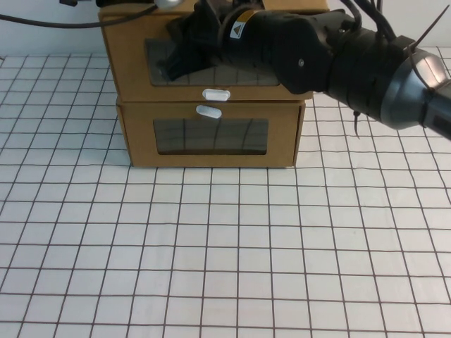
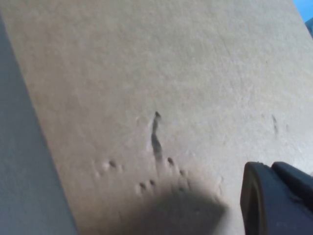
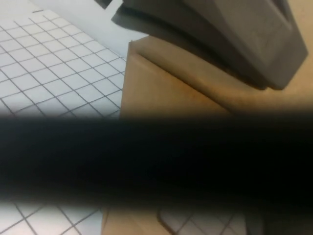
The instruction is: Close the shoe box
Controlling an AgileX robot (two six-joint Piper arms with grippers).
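Note:
Two brown cardboard boxes are stacked at the back of the table. The upper one is the shoe box (image 1: 130, 70), with a clear front window (image 1: 156, 60) and a white pull tab (image 1: 215, 93) below it. My right gripper (image 1: 176, 65) reaches across from the right and is held clear of the window on the box's front face. In the right wrist view the box (image 3: 161, 83) is close, behind a dark band. My left gripper is over the box's top: the left wrist view shows bare cardboard (image 2: 146, 73) and one dark finger (image 2: 274, 200). A grey part (image 1: 168, 3) shows at the box's top edge.
The lower box (image 1: 137, 134) has its white tab (image 1: 208, 110) above its window. The gridded white table cloth (image 1: 211, 246) spreads in front and to both sides. A black cable (image 1: 56, 23) runs at the back left. A grey body (image 3: 220, 34) sits above the box.

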